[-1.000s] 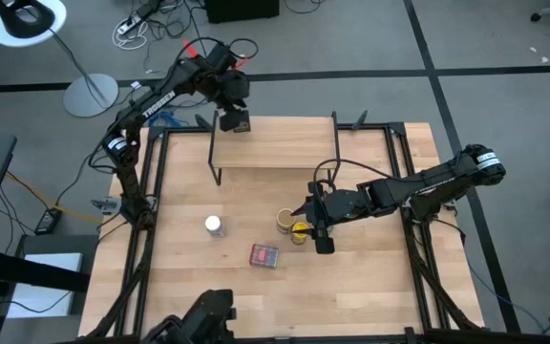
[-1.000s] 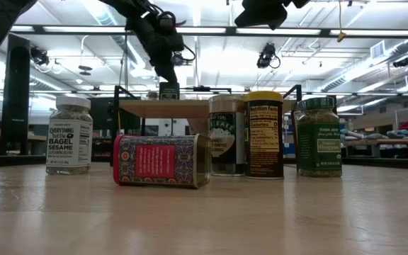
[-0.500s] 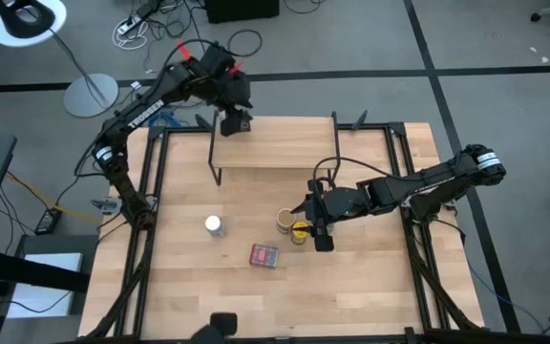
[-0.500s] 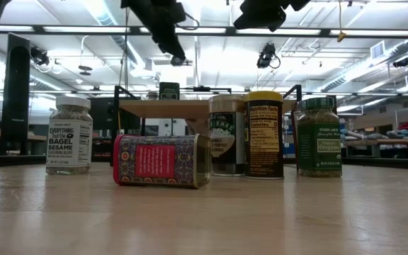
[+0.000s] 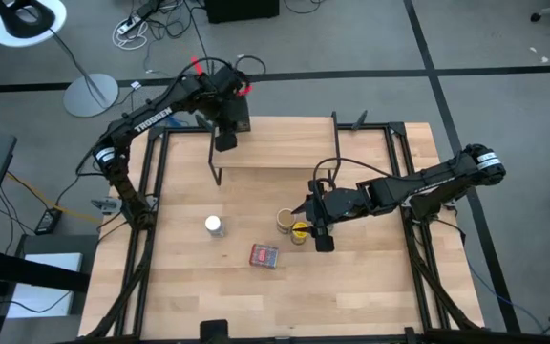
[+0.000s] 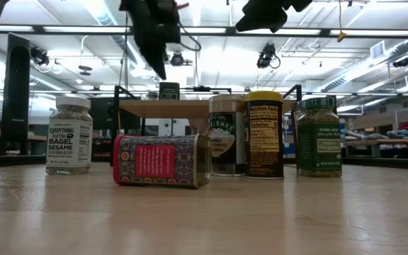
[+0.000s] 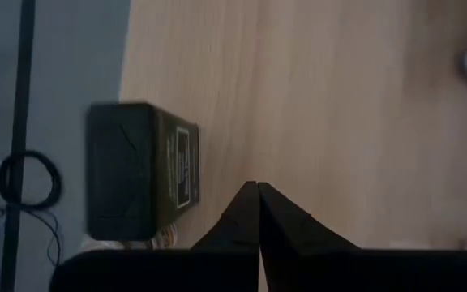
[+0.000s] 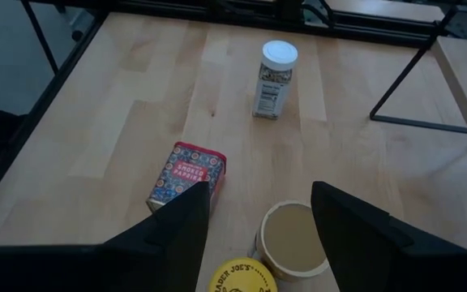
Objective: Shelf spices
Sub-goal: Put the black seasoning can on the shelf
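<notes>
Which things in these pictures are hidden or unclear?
- Green jar: hidden under the right claw in the high view.
- Dark tin label: blurred in the left wrist view.
- Yellow-lidded jar: cut by the right wrist view's edge.
- Shelf top: edge-on in the low view.

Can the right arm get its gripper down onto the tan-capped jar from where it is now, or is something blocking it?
Probably yes. The right gripper hangs open just above the tan-capped jar, nothing between them. The yellow-lidded jar stands close beside it, so one finger may brush it.
</notes>
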Controlling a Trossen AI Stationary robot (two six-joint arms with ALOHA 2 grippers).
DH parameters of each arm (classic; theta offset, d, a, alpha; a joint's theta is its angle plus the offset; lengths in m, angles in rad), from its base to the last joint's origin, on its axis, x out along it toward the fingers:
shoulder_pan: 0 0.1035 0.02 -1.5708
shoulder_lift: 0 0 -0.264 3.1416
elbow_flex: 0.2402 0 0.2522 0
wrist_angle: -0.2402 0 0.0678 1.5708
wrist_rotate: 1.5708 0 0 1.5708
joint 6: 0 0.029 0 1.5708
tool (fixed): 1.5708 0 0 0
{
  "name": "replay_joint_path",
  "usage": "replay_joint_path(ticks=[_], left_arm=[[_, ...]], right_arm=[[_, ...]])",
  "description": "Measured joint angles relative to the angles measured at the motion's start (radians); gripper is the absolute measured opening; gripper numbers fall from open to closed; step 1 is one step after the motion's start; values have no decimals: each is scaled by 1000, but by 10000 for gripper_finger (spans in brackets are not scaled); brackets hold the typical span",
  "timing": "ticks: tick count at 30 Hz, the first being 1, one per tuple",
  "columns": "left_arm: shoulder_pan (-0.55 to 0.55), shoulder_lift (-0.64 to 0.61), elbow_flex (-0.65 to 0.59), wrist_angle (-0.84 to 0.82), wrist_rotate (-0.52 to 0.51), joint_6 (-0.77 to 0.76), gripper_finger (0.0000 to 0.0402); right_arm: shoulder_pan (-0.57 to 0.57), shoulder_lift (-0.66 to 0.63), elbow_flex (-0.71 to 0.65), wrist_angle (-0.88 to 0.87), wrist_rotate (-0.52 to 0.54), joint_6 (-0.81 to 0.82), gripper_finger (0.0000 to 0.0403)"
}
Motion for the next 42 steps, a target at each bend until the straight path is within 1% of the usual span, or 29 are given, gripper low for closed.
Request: replay_joint_path(ticks=[6, 14, 26, 32, 38, 42], left_arm=[[1, 1, -84, 55, -66, -1, 1], [20, 1, -102, 84, -113, -4, 0], [46, 1, -102, 109, -117, -4, 0], [47, 1, -102, 132, -138, -3, 0], [47, 1, -102, 144, -137, -5, 0], [39, 1, -102, 142, -90, -9, 0]], right_arm=[[0, 0, 0, 0, 0, 0, 215], [0, 0, 0, 2, 0, 0, 215], [0, 0, 0, 3, 0, 0, 215], [0, 0, 0, 3, 0, 0, 215], [0, 0, 0, 4, 0, 0, 215], [0, 0, 0, 4, 0, 0, 215]])
